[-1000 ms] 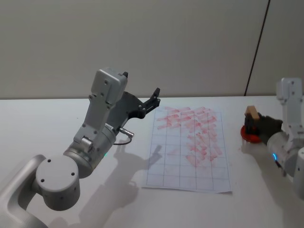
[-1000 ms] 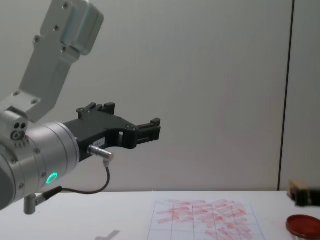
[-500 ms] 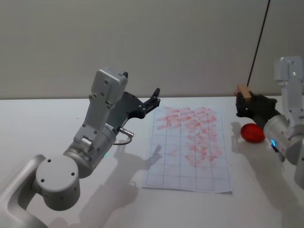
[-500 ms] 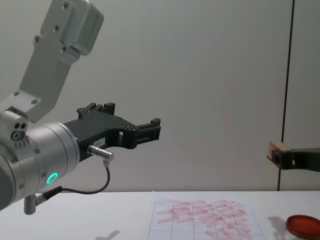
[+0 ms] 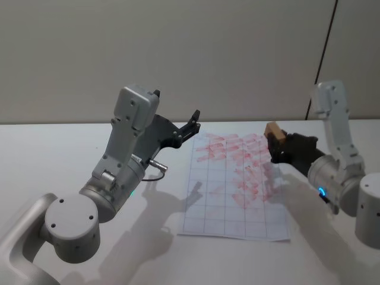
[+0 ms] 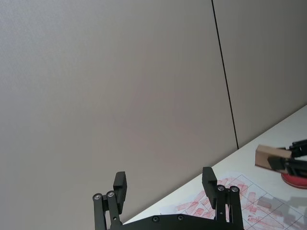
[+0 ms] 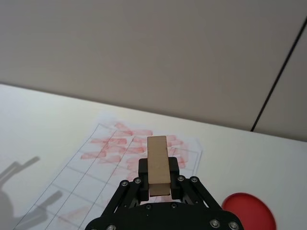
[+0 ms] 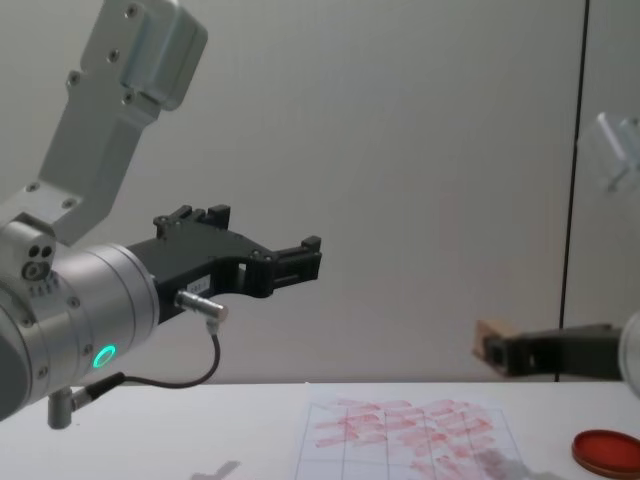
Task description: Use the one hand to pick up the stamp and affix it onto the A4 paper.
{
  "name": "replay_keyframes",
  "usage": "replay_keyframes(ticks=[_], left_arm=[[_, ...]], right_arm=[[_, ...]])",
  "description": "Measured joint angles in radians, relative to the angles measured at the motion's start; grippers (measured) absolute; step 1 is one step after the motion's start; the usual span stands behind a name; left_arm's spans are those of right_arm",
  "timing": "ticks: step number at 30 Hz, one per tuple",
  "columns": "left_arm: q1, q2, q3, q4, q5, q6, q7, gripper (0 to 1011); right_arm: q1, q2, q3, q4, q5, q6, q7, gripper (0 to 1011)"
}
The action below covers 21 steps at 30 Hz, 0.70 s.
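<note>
1. Gripping the stamp tight between its fingers, the right end effector hangs over the right side of the paper, clear of the sheet.
2. The stamp is a tan block that juts out beyond the clenched fingers.
3. The paper lies flat on the table. Red marks crowd its far and right cells, while the near left cells are bare.
4. The ink pad sits on the table to the right of the paper, apart from the stamp.
5. The left end effector is raised above the table near the paper's far left corner, fingers spread and holding nothing.
</note>
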State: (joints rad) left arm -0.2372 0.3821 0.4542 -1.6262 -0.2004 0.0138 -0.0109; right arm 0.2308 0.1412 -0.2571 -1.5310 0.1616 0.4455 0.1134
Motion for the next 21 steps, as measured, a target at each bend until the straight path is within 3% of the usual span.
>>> replay_keyframes(ticks=[14,21], left_arm=[[0.000,0.000,0.000,0.000,0.000,0.000,0.000,1001],[0.000,0.000,0.000,0.000,0.000,0.000,0.000,1001]], right_arm=[[-0.031,-0.009,-0.054,-0.012,-0.075,0.068,0.065,220],[-0.041,-0.011,-0.081,-0.008,-0.150,0.080,0.088,220]])
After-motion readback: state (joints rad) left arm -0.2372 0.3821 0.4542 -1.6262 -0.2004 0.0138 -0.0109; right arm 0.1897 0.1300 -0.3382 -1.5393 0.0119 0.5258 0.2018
